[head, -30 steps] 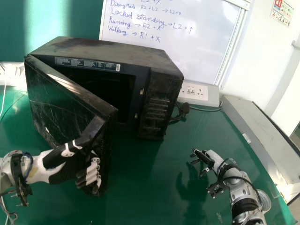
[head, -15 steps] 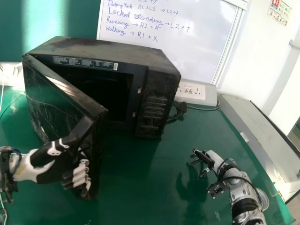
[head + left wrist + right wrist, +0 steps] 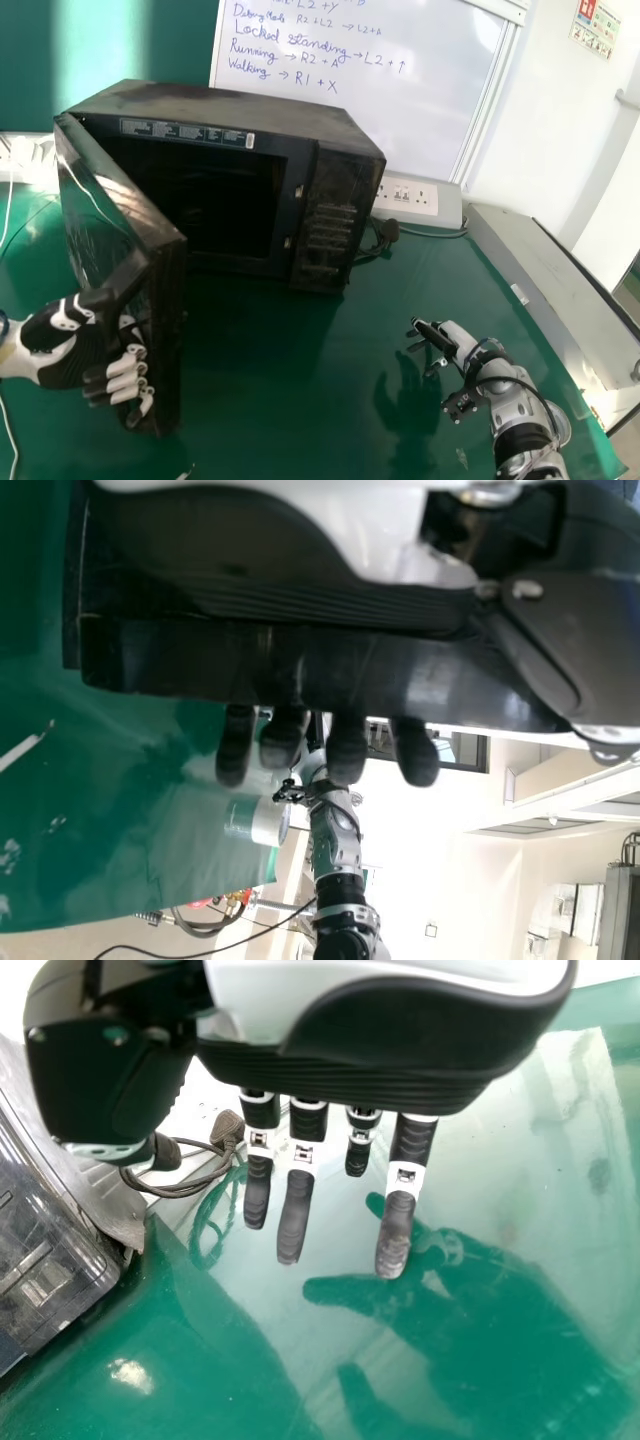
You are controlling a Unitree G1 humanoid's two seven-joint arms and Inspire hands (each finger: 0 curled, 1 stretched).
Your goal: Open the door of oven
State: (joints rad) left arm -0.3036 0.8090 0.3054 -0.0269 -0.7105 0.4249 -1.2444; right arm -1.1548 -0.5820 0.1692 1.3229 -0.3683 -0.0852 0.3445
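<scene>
Clearly, most of the job is done: the door [image 3: 108, 215] of the oven [image 3: 335, 225] stands well ajar, swung toward the table's [image 3: 300, 400] near left corner, while the oven sits by the far edge. The left hand [image 3: 75, 345] has its fingers wrapped round the door's handle; the right hand [image 3: 437, 342], fingers released, is near the right edge. Perhaps 1 wider pull and letting go remain.

Oven door [image 3: 95, 220]: glossy face, visibly scratched.
Oven casing [image 3: 230, 108]: dull, metal-like top, smudged. Tabletop [image 3: 300, 400]: smooth, glossy.
</scene>
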